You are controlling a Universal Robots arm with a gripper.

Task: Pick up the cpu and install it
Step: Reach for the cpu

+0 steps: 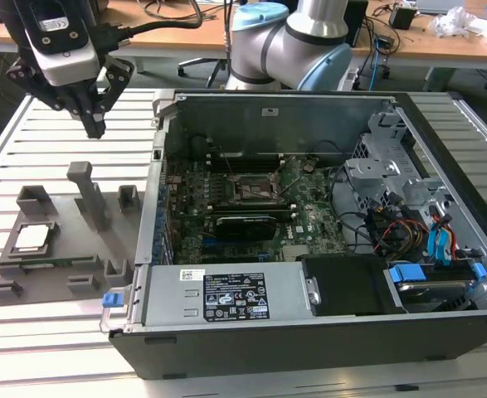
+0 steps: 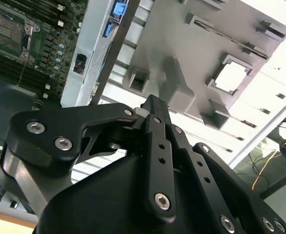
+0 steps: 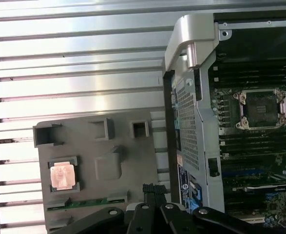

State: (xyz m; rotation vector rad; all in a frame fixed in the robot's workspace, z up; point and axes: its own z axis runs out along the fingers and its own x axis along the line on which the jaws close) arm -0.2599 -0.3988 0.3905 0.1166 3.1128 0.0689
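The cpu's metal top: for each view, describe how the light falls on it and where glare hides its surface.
Exterior view: the cpu looks pale and evenly lit, with no hard glare. Second wrist view: it is blown out to flat white, surface detail lost. First wrist view: it carries a warm pinkish sheen, with mottled reflections visible.

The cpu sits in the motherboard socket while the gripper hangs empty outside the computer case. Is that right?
Not quite. The cpu lies in a square pocket of the grey fixture beside the computer case, and the motherboard socket is hollow, as the first wrist view shows. The rest stands: the gripper hangs empty outside the case.
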